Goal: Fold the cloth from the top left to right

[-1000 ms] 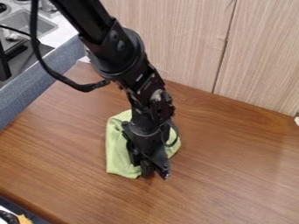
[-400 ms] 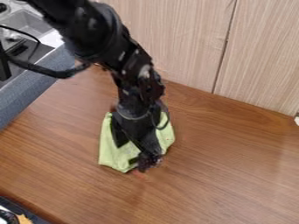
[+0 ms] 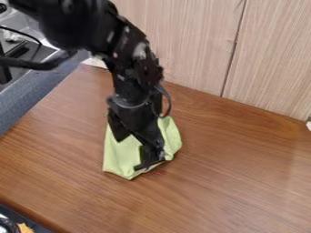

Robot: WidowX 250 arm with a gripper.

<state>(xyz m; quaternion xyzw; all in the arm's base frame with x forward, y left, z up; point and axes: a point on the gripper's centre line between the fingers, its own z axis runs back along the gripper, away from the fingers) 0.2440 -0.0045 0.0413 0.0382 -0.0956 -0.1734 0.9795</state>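
Observation:
The black gripper (image 3: 150, 163) hangs low over the front right part of the light green cloth (image 3: 119, 157), near its lower edge. The cloth lies crumpled on the brown wooden table, with parts of it showing to the left and right of the gripper. Its middle and some of its back are hidden behind the gripper and wrist.
A grey-blue raised edge (image 3: 36, 93) runs along the table's left side, with a sink and stove area behind it. Pale wooden panels (image 3: 194, 41) stand along the back. Wooden tabletop (image 3: 237, 159) extends to the right of the cloth.
The arm has shifted left and its gripper up the view, away from the front edge of the cloth. The cloth sits slightly further left than a second ago.

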